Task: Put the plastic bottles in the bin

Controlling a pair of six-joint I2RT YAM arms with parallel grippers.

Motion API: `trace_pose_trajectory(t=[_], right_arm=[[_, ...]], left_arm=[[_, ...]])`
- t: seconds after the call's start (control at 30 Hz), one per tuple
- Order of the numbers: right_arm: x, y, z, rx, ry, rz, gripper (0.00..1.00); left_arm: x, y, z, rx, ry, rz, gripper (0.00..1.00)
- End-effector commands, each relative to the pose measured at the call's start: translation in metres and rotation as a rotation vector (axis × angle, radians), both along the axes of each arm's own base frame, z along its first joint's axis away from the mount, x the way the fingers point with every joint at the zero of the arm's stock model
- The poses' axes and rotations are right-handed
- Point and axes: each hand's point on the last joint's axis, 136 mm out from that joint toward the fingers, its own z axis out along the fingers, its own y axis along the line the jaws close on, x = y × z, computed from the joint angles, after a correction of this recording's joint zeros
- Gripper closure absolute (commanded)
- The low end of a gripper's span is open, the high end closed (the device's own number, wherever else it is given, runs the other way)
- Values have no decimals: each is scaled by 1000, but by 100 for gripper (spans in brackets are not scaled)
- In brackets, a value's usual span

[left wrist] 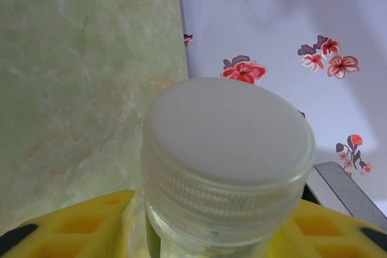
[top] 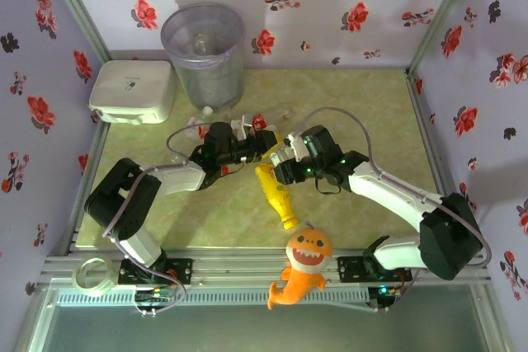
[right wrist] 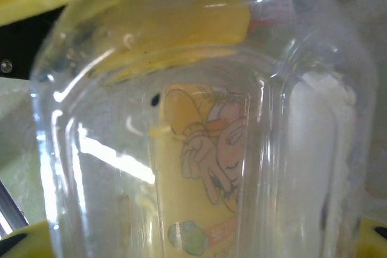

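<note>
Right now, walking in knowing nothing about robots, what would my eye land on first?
Probably the orange plush shark grinning at the table's near edge, with a yellow squeeze bottle lying just behind it. Next, the tall grey bin at the back left. In the left wrist view, a white-capped bottle looms between yellow fingers.

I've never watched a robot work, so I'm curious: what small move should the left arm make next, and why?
Probably lift the white-capped bottle toward the bin: the left end effector seems closed around its neck, and the bin stands just beyond.
</note>
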Motion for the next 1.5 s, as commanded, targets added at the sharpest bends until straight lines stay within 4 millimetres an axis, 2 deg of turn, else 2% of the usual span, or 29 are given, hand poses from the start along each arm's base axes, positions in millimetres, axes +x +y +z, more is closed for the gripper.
trace_pose_trajectory(t=[0.0,0.13,0.27,0.53,0.7,0.8,0.87,1.0,1.1,1.27,1.37,1.47], right_arm=[[-2,3,9,12,-31,25,27],[-3,-6,17,-14,-56,10,12],[-6,-18,27,-36,-75,-9,1],[-15,-55,42,-57,-87,-110,1],[-13,-89,55,8,-88,-265,1],[-12,-111,61,22,-107,-372,1],[-10,-124,63,32,-114,-434,1],[-8,-142,57,46,-87,-528,1],[-5,-152,48,12,-60,-584,1],[-4,-162,35,-50,-35,-631,1],[-6,-164,30,-52,-27,-643,1],[-10,-168,25,-68,-11,-655,1]], left_arm=[[2,-9,15,-50,-36,-6,71],[7,-7,12,-43,-35,1,71],[13,-6,10,-32,-36,13,71],[19,-8,11,-35,-33,16,71],[25,-5,22,-32,-57,19,73],[38,-1,34,-24,-80,24,73],[51,6,46,-25,-97,38,75],[77,22,83,-11,-171,74,79],[104,42,111,48,-239,116,81],[147,83,171,63,-338,217,89],[165,107,203,68,-389,271,90],[182,150,236,49,-447,383,91]])
